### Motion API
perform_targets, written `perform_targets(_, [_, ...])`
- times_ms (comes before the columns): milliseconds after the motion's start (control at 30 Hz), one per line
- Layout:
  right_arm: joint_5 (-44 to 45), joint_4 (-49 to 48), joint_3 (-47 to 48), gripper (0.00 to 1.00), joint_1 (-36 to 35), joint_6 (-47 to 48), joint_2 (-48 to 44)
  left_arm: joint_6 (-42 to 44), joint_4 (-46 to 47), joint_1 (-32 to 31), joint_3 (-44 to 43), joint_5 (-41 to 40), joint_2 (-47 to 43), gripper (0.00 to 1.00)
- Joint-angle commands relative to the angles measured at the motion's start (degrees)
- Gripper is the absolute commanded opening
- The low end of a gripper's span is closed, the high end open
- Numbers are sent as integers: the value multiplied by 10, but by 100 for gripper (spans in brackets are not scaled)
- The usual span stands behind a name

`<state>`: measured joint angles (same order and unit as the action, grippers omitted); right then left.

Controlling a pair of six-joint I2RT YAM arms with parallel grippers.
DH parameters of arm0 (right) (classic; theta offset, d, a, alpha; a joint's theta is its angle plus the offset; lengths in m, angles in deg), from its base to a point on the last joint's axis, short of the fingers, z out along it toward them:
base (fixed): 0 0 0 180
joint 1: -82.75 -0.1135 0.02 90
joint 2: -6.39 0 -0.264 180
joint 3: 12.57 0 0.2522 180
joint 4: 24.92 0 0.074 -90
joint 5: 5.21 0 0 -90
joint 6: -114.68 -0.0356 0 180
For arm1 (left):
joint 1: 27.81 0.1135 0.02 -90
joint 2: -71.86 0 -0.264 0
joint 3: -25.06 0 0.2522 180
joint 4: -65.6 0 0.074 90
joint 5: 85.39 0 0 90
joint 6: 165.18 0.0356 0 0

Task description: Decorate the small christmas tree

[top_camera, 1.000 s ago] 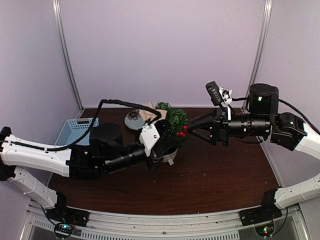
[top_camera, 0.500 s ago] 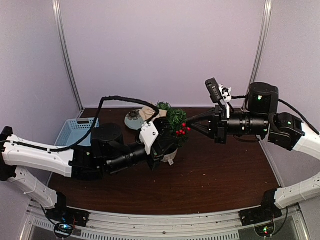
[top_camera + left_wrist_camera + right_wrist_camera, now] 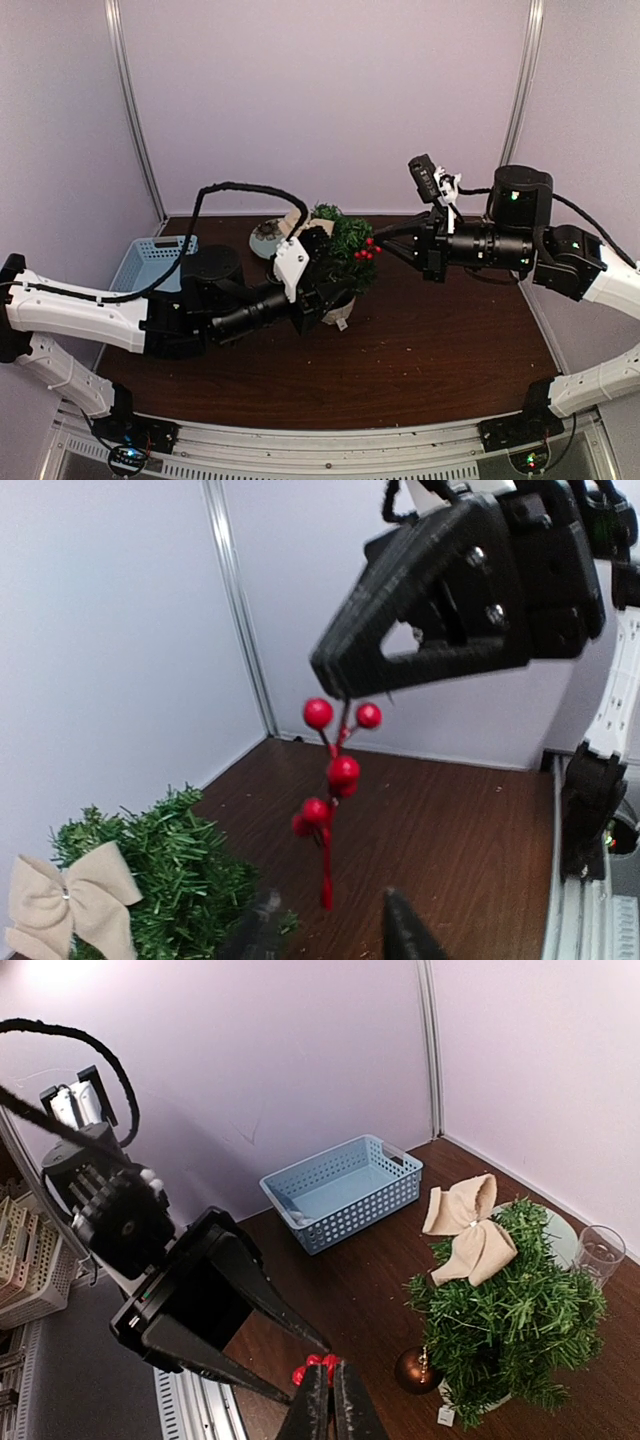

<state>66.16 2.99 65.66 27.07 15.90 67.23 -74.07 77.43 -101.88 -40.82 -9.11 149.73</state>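
Since a second ago, the berry sprig (image 3: 330, 790) has changed hands: the right pincer (image 3: 335, 688) clenches its top, and the left pincer (image 3: 330, 932) hangs released below. The tree (image 3: 345, 240) stands on the surface (image 3: 430, 340) just beside it. Such a thin stem may twist loose and miss the branches.

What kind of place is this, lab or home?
Probably a robot lab cell: plain walls with metal rails enclose the table, two arms are bolted at its near edge, and the props look staged: small christmas tree, blue basket.
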Motion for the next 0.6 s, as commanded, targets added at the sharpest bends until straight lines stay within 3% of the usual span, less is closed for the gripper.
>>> perform_targets(0, [51,-21,19,0,12,17,5,-18,9,6,6,-23,-14,50])
perform_targets(167, [91,-3,48,0,45,38,29,-50,-33,29,16,-28,-49,71])
perform_targets(433, [148,12,131,0,86,80,109,-97,-76,87,56,-50,-121,95])
perform_targets(567, [156,24,166,0,101,104,158,-100,-89,92,61,-67,-134,97])
